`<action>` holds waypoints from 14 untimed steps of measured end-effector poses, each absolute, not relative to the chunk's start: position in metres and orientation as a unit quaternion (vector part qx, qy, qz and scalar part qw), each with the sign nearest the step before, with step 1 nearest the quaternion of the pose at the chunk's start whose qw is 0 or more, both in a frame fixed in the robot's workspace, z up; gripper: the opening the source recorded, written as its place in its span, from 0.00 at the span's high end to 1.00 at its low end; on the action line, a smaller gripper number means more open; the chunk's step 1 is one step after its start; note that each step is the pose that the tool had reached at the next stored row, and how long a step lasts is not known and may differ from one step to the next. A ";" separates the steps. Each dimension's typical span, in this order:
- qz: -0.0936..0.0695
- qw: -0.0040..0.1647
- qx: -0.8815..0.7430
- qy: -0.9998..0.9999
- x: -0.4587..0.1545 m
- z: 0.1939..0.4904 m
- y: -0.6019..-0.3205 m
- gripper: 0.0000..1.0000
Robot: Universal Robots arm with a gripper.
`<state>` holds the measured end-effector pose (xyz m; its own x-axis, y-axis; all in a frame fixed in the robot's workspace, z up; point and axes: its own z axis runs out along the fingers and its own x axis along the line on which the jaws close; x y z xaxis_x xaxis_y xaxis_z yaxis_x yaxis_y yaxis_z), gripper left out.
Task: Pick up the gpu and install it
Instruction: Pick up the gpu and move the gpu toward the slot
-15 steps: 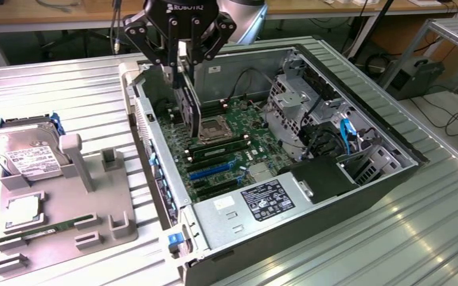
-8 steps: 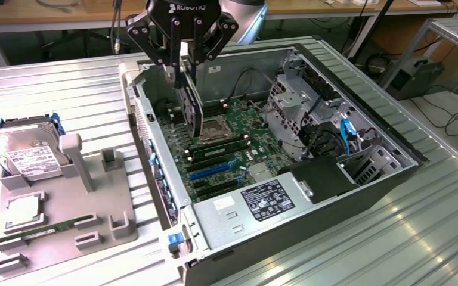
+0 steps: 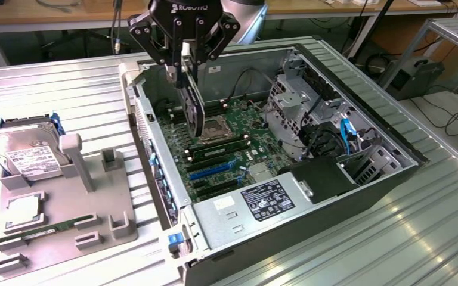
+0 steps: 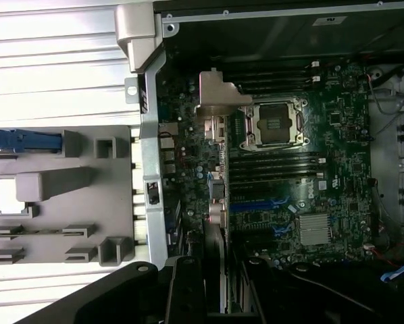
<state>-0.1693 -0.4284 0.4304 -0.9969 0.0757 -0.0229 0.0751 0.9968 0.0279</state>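
While the ribbed metal table [image 3: 62,89] runs across the exterior view's left, a grey fixture plate [image 3: 93,223] lies on it, holding a silver hard drive [image 3: 24,156] with a white label, propped at a tilt between blue rails. Nearer the camera on the same plate sit a square silver chip [image 3: 24,207] and a narrow green RAM stick [image 3: 40,233], each in its own recess.

Just beside the plate stands the open computer case [image 3: 388,179], lying on its side with its inside facing up. Above its rear corner hangs the gripper [image 3: 185,59], its black fingers [image 3: 165,56] closed narrowly on the gpu [image 3: 194,98]. The card is gripped by one end and hangs edge-on, nearly upright, reaching into the case opening. In the wrist view the gpu [image 4: 219,94] shows its silver bracket at the end far from the gripper [image 4: 219,297], close to the case's rear wall and beside the CPU socket [image 4: 273,123]. Whether the card touches the motherboard [image 3: 241,149] I cannot tell.

Further toward the exterior view's right come the CPU socket [image 3: 214,128], the blue expansion slots [image 3: 213,168] (none holds the card), the labelled power supply [image 3: 265,199], then the drive cage [image 3: 293,98] and blue cables [image 3: 344,134].
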 end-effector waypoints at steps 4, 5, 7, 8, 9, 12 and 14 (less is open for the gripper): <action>0.013 0.012 0.038 0.999 -0.167 0.430 -0.428 0.73; 0.013 0.012 0.038 0.999 -0.167 0.430 -0.428 0.73; 0.013 0.012 0.038 0.999 -0.166 0.430 -0.428 0.73; 0.013 0.012 0.038 0.999 -0.166 0.430 -0.428 0.73; 0.013 0.012 0.038 0.999 -0.166 0.430 -0.428 0.73; 0.013 0.012 0.038 0.999 -0.165 0.430 -0.428 0.73; 0.013 0.012 0.038 0.999 -0.164 0.430 -0.428 0.73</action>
<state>-0.1642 -0.4284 0.4299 -0.9969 0.0758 -0.0229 0.0751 0.9968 0.0271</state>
